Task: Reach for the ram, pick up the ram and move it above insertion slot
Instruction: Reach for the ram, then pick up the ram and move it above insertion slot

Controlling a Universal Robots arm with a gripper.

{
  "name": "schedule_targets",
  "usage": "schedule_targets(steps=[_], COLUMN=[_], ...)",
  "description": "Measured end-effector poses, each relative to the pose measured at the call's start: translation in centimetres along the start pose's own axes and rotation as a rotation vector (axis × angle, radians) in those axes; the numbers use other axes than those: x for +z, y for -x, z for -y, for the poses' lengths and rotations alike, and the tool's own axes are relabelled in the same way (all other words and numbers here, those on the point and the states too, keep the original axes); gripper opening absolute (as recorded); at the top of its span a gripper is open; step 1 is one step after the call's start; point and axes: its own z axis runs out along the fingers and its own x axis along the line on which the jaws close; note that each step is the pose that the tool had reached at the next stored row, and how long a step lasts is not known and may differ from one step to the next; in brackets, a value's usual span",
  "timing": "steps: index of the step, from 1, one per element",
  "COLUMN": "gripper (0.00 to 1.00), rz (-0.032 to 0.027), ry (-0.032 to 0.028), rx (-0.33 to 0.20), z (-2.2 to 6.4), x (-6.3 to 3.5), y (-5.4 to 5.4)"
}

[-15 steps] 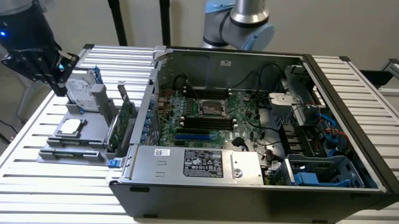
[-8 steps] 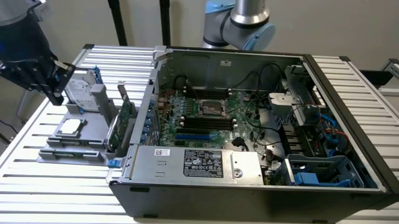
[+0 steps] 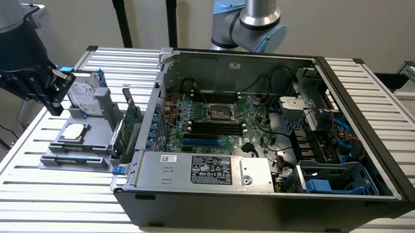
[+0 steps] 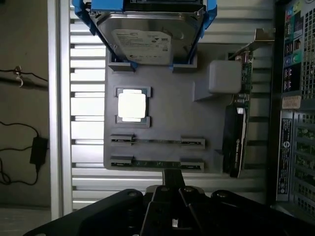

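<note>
The ram [image 4: 157, 163] is a thin green stick standing on edge in the nearest slot of a grey holder [image 4: 167, 118]. In the exterior view the ram [image 3: 73, 159] sits at the holder's front edge. My black gripper [image 4: 172, 178] hangs above that end of the holder, fingers shut together with nothing between them. In the exterior view the gripper [image 3: 53, 104] is high at the exterior view's left, over the holder and well apart from the ram. The black insertion slots [image 3: 214, 127] lie on the motherboard inside the open computer case.
On the holder also rest a hard drive in a blue frame [image 4: 147, 34], a square processor [image 4: 133, 105] and a green expansion card [image 4: 237, 132]. The case wall [image 3: 146, 131] rises between the holder and the motherboard. A slatted metal table [image 3: 58, 194] carries everything.
</note>
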Motion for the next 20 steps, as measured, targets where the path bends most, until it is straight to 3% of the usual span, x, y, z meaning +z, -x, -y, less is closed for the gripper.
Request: schedule_targets(steps=[5, 20], gripper=[0.11, 0.11], rz=[-0.001, -0.0119], ry=[-0.0003, -0.0036], rx=[-0.025, -0.295], z=[0.07, 0.06], x=[0.02, 0.02], y=[-0.47, -0.51])
